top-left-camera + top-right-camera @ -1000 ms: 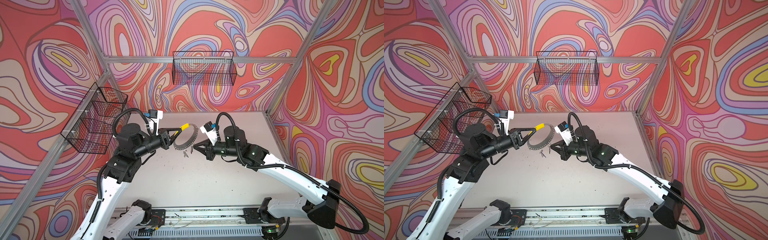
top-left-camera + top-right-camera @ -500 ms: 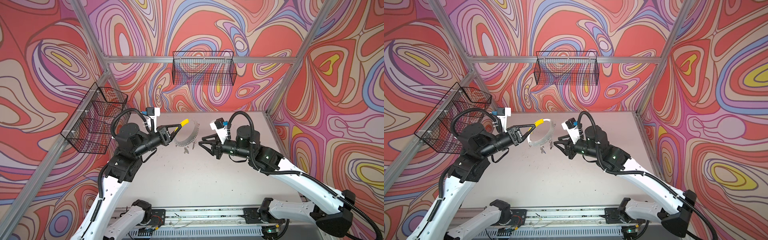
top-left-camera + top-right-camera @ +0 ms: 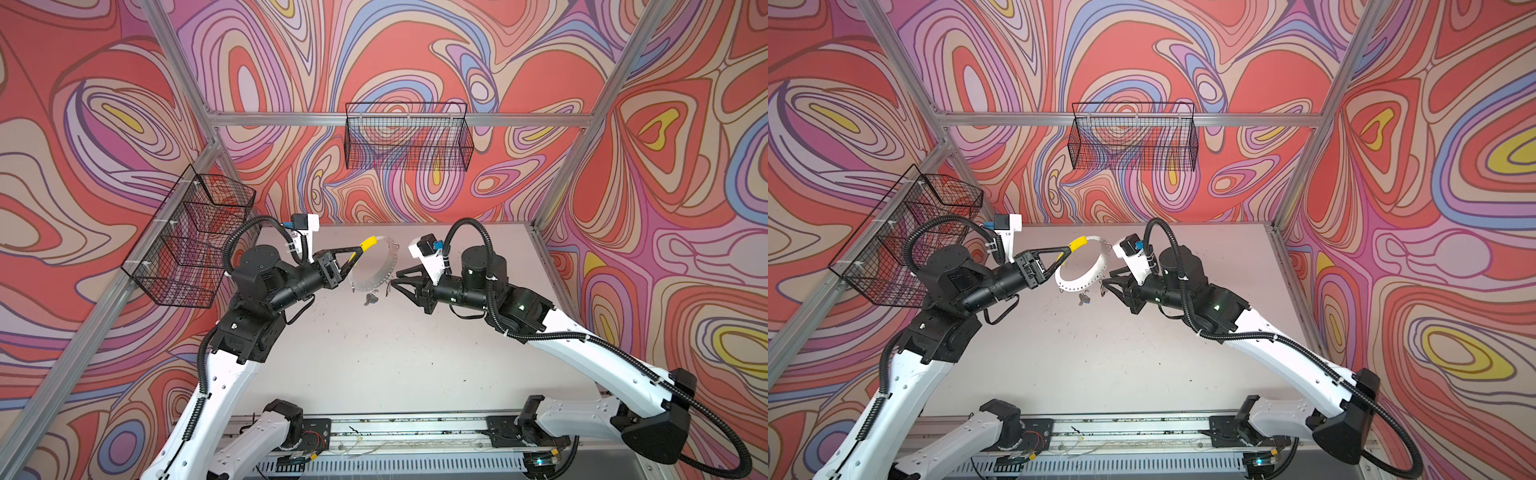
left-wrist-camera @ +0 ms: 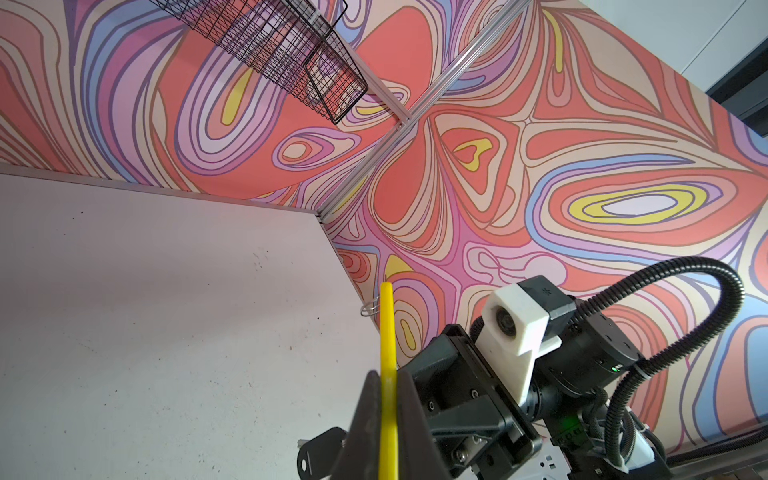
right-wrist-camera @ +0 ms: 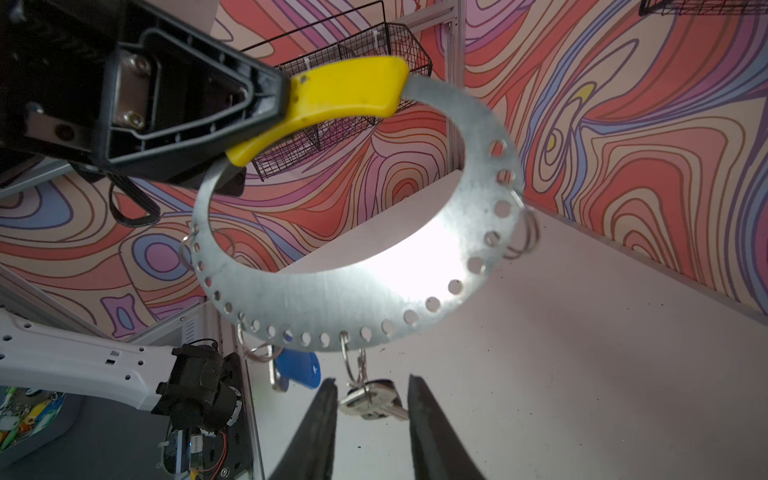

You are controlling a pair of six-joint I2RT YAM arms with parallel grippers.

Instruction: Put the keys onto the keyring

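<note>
While the left gripper (image 3: 358, 254) is clamping tight on the yellow sleeve (image 5: 345, 91), the keyring (image 5: 332, 299) is hanging clear above the worktop (image 3: 374, 353), nearer its far edge than its near edge and about midway between its sides. Both keys (image 3: 371, 297) are dangling from wire loops (image 5: 524, 232) on the ring's lower rim: one with a blue tag (image 5: 299, 368), and a silver key (image 5: 368, 401) beside it, with a black tag (image 4: 322, 449) showing in the left wrist view. Facing the ring, the right gripper (image 5: 370, 386) is closing its still-parted jaws either side of that silver key, gripping nothing; whether a finger is grazing it is hard to tell.
</note>
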